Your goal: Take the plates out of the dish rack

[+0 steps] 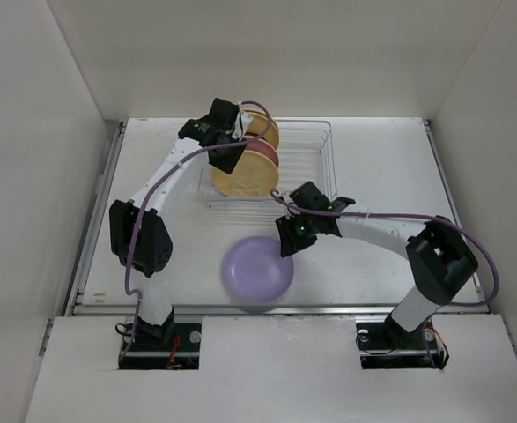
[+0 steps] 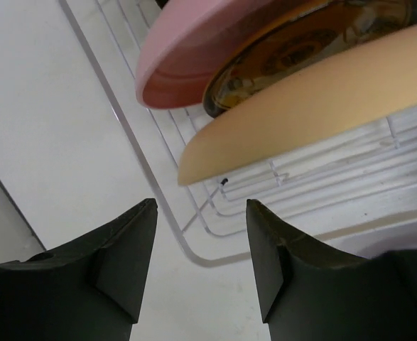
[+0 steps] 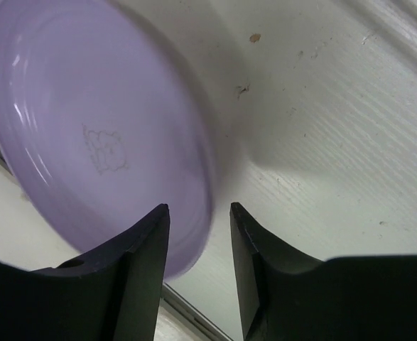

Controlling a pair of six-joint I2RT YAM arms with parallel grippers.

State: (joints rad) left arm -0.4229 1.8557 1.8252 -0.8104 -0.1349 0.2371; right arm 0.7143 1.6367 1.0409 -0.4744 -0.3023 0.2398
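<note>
At lower centre of the top view, the lavender plate (image 1: pixel 256 269) sits close to the bench (image 1: pixel 381 167) front edge. Its rim is between the parted, unclamped fingers of the right claw (image 3: pixel 199 207), so a skewed retreat could knock it off. At upper centre, the left claw (image 2: pixel 201 206) hangs open beside the racked plates (image 2: pixel 300 121). Closing early could snag the dish rack (image 1: pixel 315 145).

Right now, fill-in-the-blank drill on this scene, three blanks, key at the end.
The plate outside the dish rack is ____ in colour.
In the rack, the amber plate stands between the tan plate and one coloured ____.
The left gripper and right gripper both have jaws ____.
Missing words: lavender; pink; open.
</note>
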